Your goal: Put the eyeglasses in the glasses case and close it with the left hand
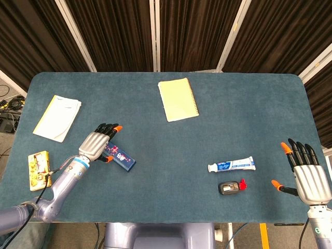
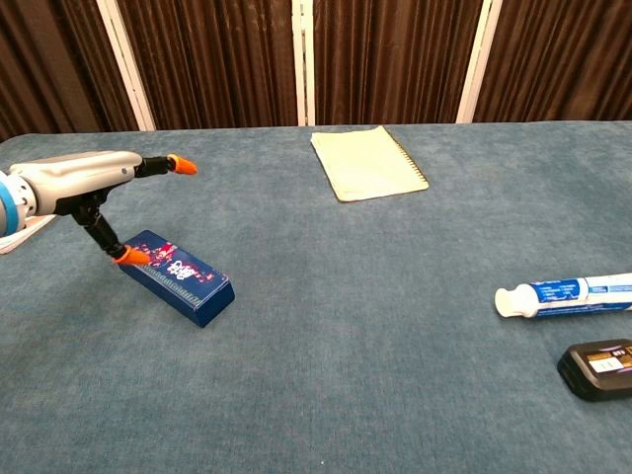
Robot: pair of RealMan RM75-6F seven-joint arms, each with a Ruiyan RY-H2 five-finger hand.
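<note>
The blue patterned glasses case (image 1: 120, 157) (image 2: 178, 278) lies closed and flat on the table at the front left. No eyeglasses show in either view. My left hand (image 1: 96, 145) (image 2: 87, 180) hovers over the case's left end with its fingers stretched out straight, holding nothing. Its orange thumb tip reaches down to the case's left end; I cannot tell whether it touches. My right hand (image 1: 308, 176) stays at the table's front right edge, fingers spread and empty; the chest view does not show it.
A yellow notepad (image 1: 178, 99) (image 2: 367, 161) lies at the back centre. White papers (image 1: 57, 117) and a yellow packet (image 1: 38, 169) sit at the left. A toothpaste tube (image 1: 232, 165) (image 2: 568, 294) and a black device (image 1: 228, 188) (image 2: 597, 368) lie front right.
</note>
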